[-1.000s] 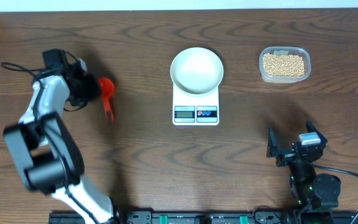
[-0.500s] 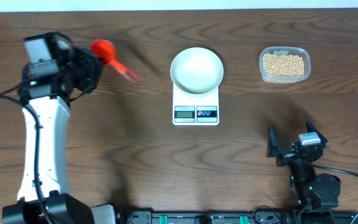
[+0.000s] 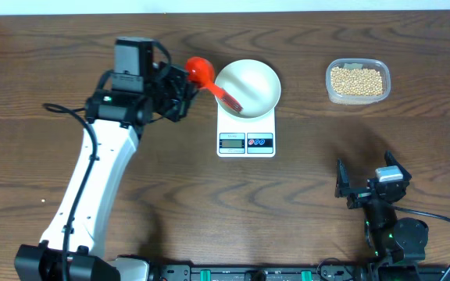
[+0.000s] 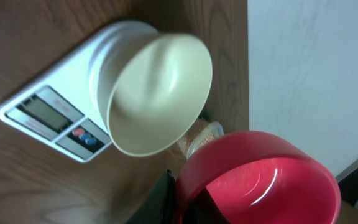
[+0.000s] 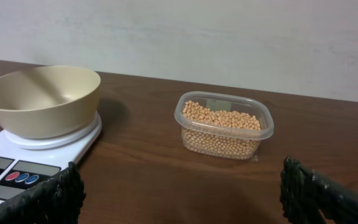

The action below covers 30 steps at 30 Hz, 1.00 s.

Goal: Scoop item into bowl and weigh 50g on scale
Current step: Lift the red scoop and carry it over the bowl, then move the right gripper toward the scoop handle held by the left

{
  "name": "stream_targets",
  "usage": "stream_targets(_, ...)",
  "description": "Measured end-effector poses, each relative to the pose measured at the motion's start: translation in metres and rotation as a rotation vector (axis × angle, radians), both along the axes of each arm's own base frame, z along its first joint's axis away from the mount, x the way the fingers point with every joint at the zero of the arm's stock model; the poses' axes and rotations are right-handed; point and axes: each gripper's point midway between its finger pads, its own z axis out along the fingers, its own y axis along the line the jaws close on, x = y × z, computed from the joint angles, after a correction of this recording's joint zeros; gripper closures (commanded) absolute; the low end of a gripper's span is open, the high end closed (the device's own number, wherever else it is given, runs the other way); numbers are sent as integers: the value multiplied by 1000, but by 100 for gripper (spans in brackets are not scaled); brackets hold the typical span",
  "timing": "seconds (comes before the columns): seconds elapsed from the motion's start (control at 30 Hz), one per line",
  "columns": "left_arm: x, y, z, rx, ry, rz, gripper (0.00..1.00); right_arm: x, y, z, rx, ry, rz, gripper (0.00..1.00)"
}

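A: Left claw [image 3: 184, 84] grips the empty red plastic scoop [image 3: 200, 71] beside the round white bowl [image 3: 261, 78] on the white rectangular scale [image 3: 246, 126]; right claw [image 3: 364, 178] gapes.
B: Tan beans [image 3: 356, 80]: clear tub [image 3: 330, 94], table's [image 3: 170, 195] far-right corner. Swinging there, the scoop might knock that bowl.

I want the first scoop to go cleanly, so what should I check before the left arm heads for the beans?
1. Left gripper shut on the red scoop: ok.
2. Scoop empty: ok.
3. Bowl seated on the scale, empty: ok.
4. Scale display at zero: cannot tell, too small to read.
5. Beans in the clear tub, no lid on: ok.
6. Right gripper open, apart from the tub: ok.
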Motion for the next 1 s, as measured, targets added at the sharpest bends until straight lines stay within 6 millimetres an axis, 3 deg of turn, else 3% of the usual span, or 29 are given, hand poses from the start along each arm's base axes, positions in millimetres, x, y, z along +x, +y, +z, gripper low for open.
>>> stream_targets(0.27,-15,-38,-4,3,37,-14,93,0,1,1,10,-3,4,1)
stream_targets(0.43,-18,-52,-4,19,33,-2,93,-2,14,20,85,-67,78,1)
stream_targets(0.6,-8,-53,3,18,-14,24,93,-10,38,36,170,-105,233,1)
stream_targets(0.8,-6,-51,3,19,-17,41,93,-16,51,43,231,-83,312,1)
stream_targets(1.0,-5,-51,3,16,-16,49,93,-18,65,80,251,-29,405,1)
